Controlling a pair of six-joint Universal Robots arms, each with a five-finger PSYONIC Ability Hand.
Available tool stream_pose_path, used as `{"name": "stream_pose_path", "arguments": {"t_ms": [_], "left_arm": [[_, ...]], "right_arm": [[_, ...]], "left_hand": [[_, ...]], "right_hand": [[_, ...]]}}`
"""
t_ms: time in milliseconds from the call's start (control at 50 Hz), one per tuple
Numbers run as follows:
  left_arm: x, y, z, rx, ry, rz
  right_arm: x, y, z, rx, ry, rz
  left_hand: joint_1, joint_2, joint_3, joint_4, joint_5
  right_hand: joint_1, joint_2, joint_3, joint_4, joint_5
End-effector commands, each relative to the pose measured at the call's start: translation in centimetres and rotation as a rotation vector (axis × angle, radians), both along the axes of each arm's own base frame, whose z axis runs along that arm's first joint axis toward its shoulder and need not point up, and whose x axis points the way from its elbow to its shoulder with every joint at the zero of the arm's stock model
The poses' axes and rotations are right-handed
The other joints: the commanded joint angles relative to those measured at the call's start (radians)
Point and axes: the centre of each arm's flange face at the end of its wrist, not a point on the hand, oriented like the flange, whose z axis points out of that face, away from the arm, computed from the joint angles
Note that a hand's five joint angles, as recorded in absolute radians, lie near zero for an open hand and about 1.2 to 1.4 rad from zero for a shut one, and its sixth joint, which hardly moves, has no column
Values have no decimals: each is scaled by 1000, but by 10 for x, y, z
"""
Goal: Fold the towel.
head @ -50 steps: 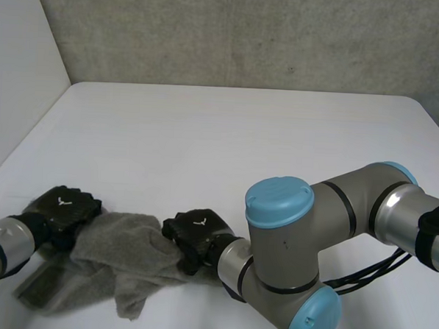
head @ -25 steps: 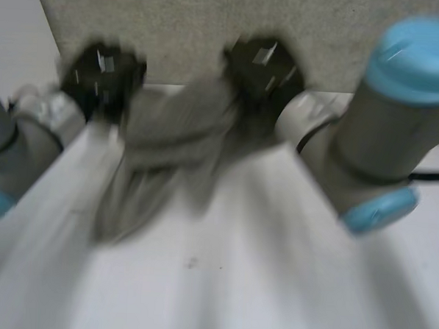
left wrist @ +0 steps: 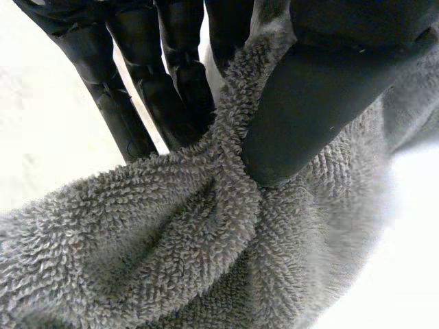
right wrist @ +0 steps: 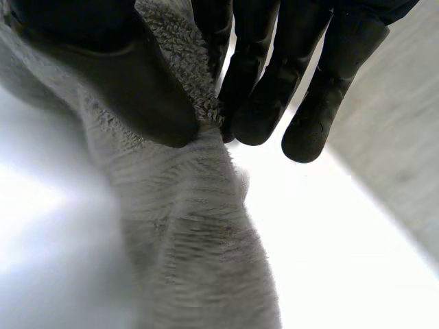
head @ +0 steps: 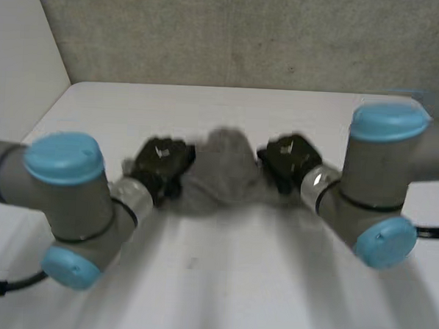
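The towel [head: 223, 172] is bunched between the two hands over the far middle of the table [head: 221, 282]. The left hand [head: 160, 165] grasps its left end and the right hand [head: 289, 161] its right end. Whether the cloth touches the table I cannot tell. The table is white, with a grey wall [head: 248, 33] on the far side and a white wall [head: 22, 66] on the left. The left wrist view shows a gathered fold pinched between thumb [left wrist: 309, 110] and fingers [left wrist: 137, 89]. The right wrist view shows the same pinch, with the cloth hanging from that hand.
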Motion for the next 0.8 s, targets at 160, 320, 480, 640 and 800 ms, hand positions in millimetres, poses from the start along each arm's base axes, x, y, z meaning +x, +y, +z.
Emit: {"name": "stream_pose_path", "arguments": {"t_ms": [160, 320, 480, 640, 800], "left_arm": [[3, 47, 9, 60, -34, -55], [7, 75, 8, 121, -78, -96], [10, 91, 9, 177, -117, -118], [8, 72, 44, 70, -44, -88], [4, 40, 76, -30, 22, -46]], "right_arm": [[-29, 1, -29, 91, 93, -41], [-41, 4, -13, 83, 87, -59], [-63, 4, 2, 123, 101, -108], [-75, -15, 20, 102, -38, -166], [-84, -33, 30, 161, -190, -205]], "left_hand": [[235, 182, 182, 179, 231], [170, 118, 118, 115, 167], [-575, -628, -628, -631, -579], [-578, -631, -631, -634, -582], [-566, -619, -619, -622, -570]], "right_hand": [[87, 76, 54, 61, 70], [87, 76, 54, 61, 70], [-1118, -1130, -1152, -1144, -1135], [-1134, -1146, -1168, -1160, -1151], [-1134, -1146, -1168, -1160, -1151]]}}
